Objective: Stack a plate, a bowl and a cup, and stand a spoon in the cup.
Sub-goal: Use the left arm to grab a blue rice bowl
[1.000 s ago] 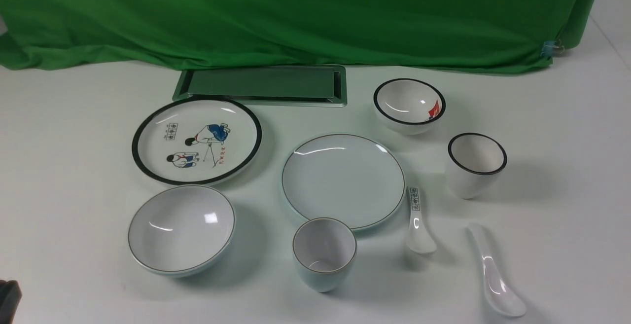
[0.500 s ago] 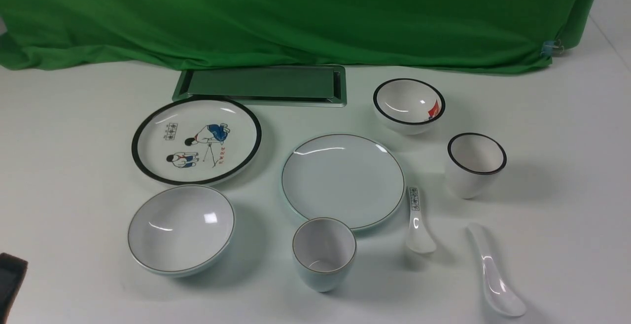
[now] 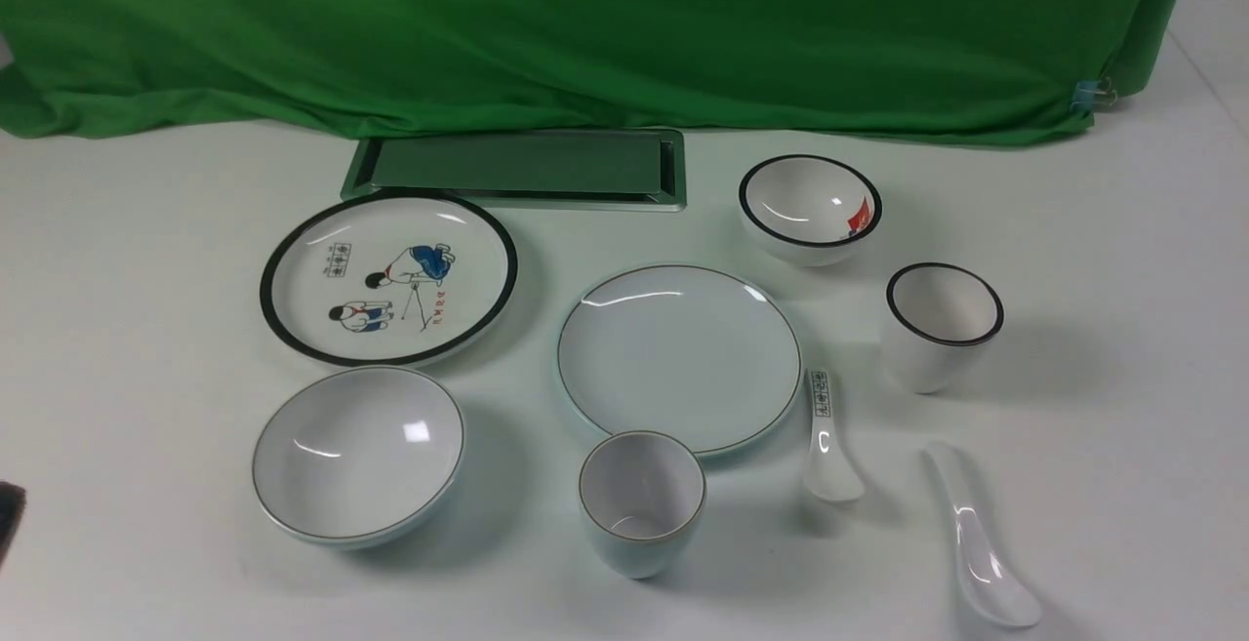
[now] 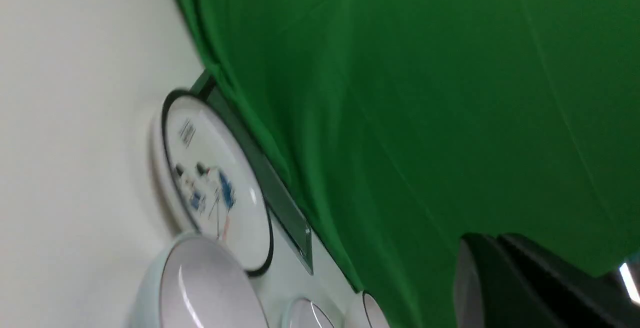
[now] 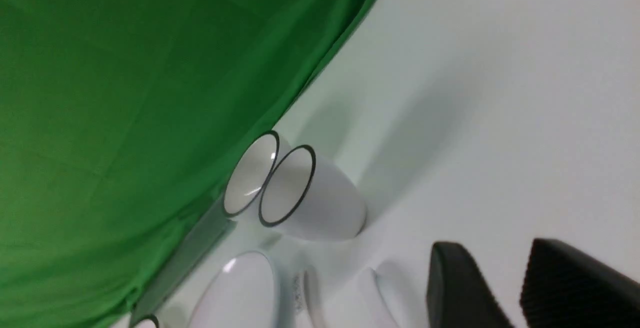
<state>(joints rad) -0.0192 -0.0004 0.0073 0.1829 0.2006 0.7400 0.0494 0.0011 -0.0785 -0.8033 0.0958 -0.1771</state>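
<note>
The spoon (image 3: 973, 534) lies front-to-back (scoop end nearer, slanting right)

My gripper (image 4: 495, 253) is closed. Calling the green cloth (image 4: 425, 93) 12 o'clock: cartoon plate (image 4: 215, 188) is on the white table (image 4: 75, 118), metal tray (image 4: 285, 213) at its 12, pale bowl (image 4: 210, 288) at its 6. Frame is blurry, so I can't tell whether the bowl touches the plate.

The cup (image 3: 641, 509) stands before the plate (image 3: 678, 358), bowl (image 3: 358, 453) left, spoon (image 3: 976, 539) right.
</note>
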